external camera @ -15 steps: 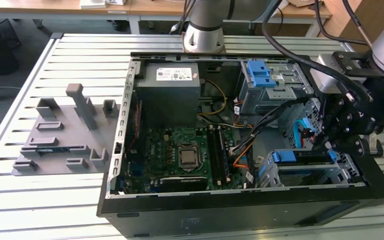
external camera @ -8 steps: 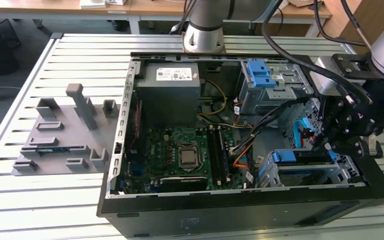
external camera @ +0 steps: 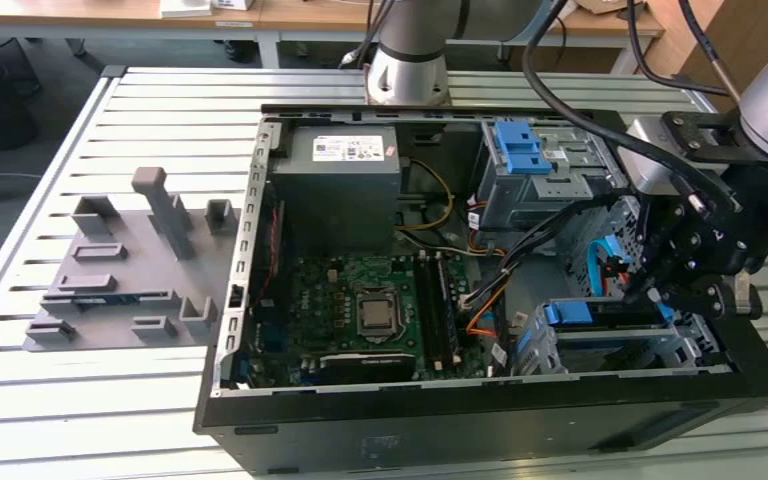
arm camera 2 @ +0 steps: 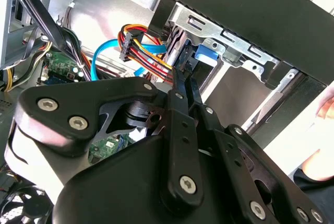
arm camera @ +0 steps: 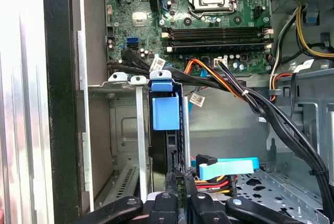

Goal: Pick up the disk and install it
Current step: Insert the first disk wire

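The disk [external camera: 595,313] sits on edge in the lower drive cage [external camera: 624,345] at the front corner of the open computer case, on the exterior view's right. In the first wrist view its blue plastic end [arm camera: 166,113] and dark narrow edge show between the cage's metal rails. My gripper [external camera: 654,292] hangs just over that cage. In both wrist views its black fingers [arm camera: 170,192] lie close together and shut, with the gripper [arm camera 2: 183,72] tip at the disk's near end. I cannot tell whether the tips touch the disk.
Inside the case are the motherboard [external camera: 364,310], the grey power supply [external camera: 344,170] and an upper cage with a blue ridged latch [external camera: 531,150]. Loose cables [arm camera: 235,88] and a blue connector [arm camera: 227,167] crowd the gripper. A grey fixture [external camera: 131,265] lies on the slatted table.
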Motion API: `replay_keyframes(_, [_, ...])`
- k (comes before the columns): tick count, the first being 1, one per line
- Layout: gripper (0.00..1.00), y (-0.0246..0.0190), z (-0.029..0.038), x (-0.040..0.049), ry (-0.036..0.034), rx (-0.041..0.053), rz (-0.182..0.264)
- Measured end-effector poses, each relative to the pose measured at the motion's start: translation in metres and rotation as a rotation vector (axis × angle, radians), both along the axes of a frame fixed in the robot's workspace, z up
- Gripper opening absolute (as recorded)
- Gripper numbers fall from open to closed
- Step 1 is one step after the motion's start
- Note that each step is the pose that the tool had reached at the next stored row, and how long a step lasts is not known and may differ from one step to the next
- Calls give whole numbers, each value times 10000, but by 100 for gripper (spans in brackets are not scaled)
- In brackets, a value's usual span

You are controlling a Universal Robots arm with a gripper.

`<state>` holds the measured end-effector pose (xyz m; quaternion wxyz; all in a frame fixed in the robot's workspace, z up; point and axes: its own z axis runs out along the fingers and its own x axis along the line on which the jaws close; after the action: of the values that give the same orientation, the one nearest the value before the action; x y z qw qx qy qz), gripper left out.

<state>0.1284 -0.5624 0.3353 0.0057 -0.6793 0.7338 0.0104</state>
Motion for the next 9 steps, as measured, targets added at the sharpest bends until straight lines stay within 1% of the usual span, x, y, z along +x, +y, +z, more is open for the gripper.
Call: replay_keyframes(9, [16,-1,-14,0,3,0,-43])
